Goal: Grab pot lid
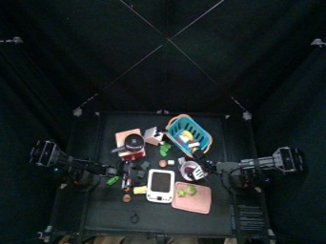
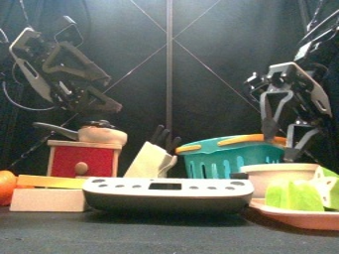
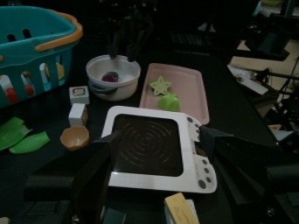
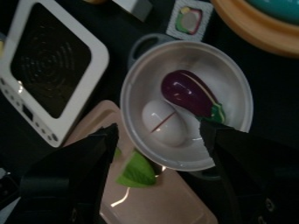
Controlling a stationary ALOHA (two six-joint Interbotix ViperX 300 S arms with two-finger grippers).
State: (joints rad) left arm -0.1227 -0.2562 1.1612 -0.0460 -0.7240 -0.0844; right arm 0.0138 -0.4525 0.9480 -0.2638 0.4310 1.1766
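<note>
From above, placed the pot lid [image 1: 132, 152] only doubtfully, as the dark round patch at 10 o'clock in the clutter, touching the red box [image 1: 132, 140]; could easily have mistaken another dark thing for it. Saw bare table [image 1: 102, 208] only toward 7 o'clock, with the blue basket [image 1: 192, 133] crowding 1 o'clock. From the front, could not pick out the lid; found open room only high up, where the left arm [image 2: 54, 64] and right arm [image 2: 284, 89] hung. From the left wrist, showed the left gripper [image 3: 158, 140] with jaws wide apart pointing toward the white toy stove, no lid in sight; risked knocking the stove by coming straight on. From the right wrist, showed the right gripper [image 4: 163, 136] likewise apart, empty, above the whitish dish [image 4: 187, 101]; risked clamping the wrong round thing.
</note>
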